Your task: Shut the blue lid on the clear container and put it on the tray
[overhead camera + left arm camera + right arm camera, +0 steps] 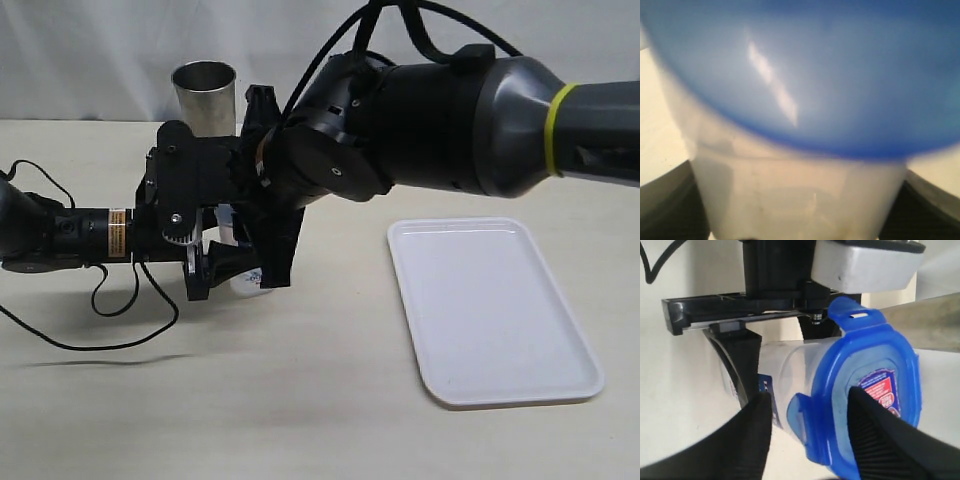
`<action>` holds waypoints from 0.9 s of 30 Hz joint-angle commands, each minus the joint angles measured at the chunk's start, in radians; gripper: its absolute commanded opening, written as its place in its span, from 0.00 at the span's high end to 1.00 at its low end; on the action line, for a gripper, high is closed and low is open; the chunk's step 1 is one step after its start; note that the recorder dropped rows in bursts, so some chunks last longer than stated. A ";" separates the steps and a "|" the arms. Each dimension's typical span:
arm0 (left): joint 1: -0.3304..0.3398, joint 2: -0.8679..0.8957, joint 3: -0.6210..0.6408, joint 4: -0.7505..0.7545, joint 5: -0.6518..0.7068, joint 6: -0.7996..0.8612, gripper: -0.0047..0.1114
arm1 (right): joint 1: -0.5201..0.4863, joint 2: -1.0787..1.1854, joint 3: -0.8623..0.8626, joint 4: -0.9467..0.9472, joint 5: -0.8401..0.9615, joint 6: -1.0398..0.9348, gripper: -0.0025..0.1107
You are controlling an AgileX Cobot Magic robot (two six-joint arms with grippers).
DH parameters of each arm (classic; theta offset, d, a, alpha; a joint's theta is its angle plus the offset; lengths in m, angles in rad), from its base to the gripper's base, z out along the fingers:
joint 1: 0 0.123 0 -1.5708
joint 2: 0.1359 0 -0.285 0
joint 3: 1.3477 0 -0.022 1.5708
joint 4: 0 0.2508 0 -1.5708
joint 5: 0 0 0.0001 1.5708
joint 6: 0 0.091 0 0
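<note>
Round blue lid (860, 360) w/ flaps, clear plastic container (790, 370)

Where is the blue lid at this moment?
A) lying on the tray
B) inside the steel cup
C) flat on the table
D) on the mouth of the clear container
D: the right wrist view shows the blue lid sitting over the mouth of the clear container.

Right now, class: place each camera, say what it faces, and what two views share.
Exterior: off the arms, looking down on left arm, right arm, grey steel cup, flat white rectangular tray.
Left wrist: close against round blue plastic lid on tall clear plastic container; own dark fingers flank it.
Right wrist: past own black fingers, onto lid's top.
Shared: both wrist views show lid, container.
</note>
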 commanded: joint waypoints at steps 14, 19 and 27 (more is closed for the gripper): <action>-0.008 0.003 0.004 0.047 -0.013 0.005 0.96 | -0.199 -0.231 0.025 0.565 -0.014 0.478 0.57; -0.008 0.003 0.004 0.051 -0.013 0.005 0.96 | -0.339 -0.173 0.025 0.864 0.065 0.389 0.57; -0.008 0.003 0.004 0.056 -0.013 0.005 0.96 | -0.417 -0.044 0.025 1.241 0.116 0.111 0.57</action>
